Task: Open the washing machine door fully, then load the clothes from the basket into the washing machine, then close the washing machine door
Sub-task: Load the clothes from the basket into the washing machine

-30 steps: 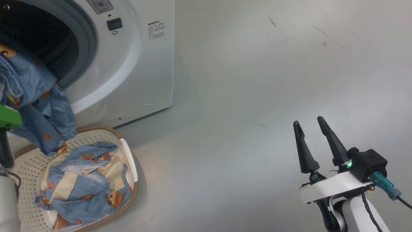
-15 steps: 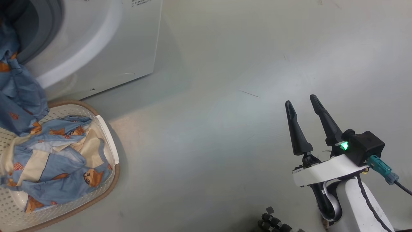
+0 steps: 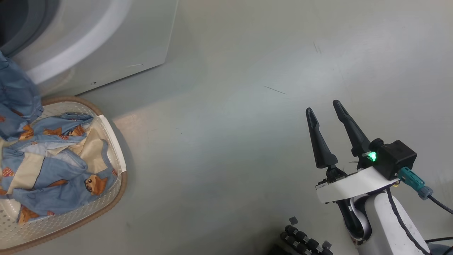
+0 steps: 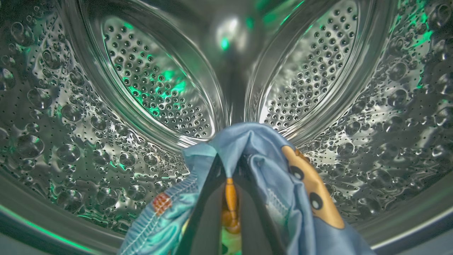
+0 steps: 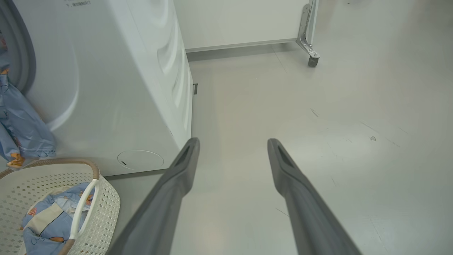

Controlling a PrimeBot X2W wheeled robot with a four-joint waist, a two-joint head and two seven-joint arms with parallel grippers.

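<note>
Loading is the step in hand. The left gripper (image 4: 231, 169) is pressed together on a fold of one blue piece (image 4: 272, 148) of the clothes. It reaches inside the drum (image 4: 155, 88) of the washing machine (image 3: 116, 42), fingers aimed at the drum's back wall. The piece drapes over both fingers and trails back out. In the head view it hangs from the opening toward the basket (image 3: 118, 166), so its long axis runs nearly vertical, with the lower end just above the basket rim nearest the machine. To do this well, the arm probably needs to go deeper and lower before letting go, so that the trailing end clears the gasket (image 5: 24, 53) and nothing lies where the door must seat. The other clothes (image 3: 53, 170) lie crumpled in the basket, which stands on the floor (image 3: 230, 141) just in front of the machine. The right gripper (image 3: 322, 106) hangs spread wide and empty over bare floor, well apart from the basket.
</note>
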